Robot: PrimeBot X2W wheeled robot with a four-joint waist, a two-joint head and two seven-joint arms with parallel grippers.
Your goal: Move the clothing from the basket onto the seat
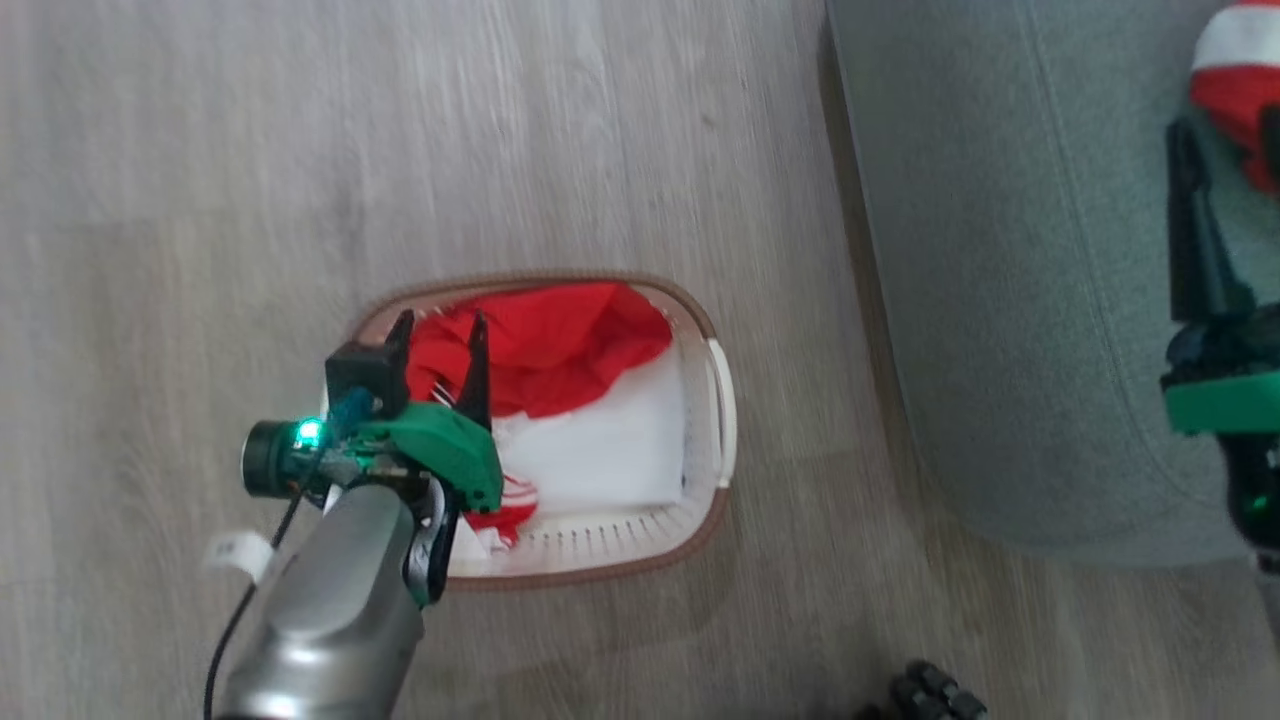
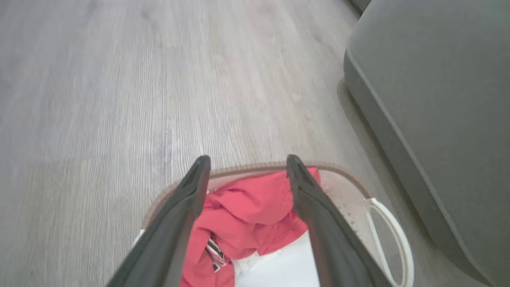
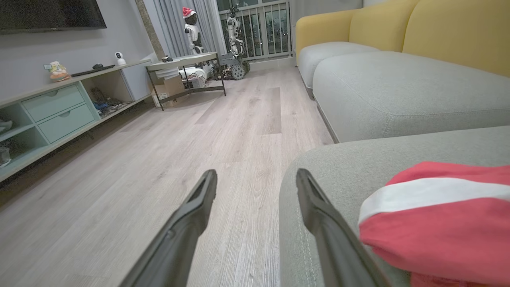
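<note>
A red garment of the clothing (image 1: 560, 350) lies crumpled in the far half of the basket (image 1: 722, 400), over a flat white liner sheet (image 1: 610, 450). My left gripper (image 1: 440, 345) hangs open above the basket's left end, its fingers straddling red cloth without holding it. The left wrist view shows that gripper (image 2: 247, 163) open over the red garment (image 2: 247, 215) and the basket rim (image 2: 350, 183). Another red garment with a white band (image 1: 1235, 80) lies on the grey-green seat (image 1: 1000, 250). My right gripper (image 3: 255, 175) stands open and empty beside that garment (image 3: 438, 227), at the seat's edge (image 3: 350, 175).
Pale wood floor (image 1: 300, 150) surrounds the basket, and the seat's side (image 2: 438, 99) rises just to its right. In the right wrist view, more sofa cushions (image 3: 398, 87), a low cabinet (image 3: 55, 107) and a table (image 3: 187, 63) stand farther off. A dark wheeled part (image 1: 930, 690) sits at the bottom.
</note>
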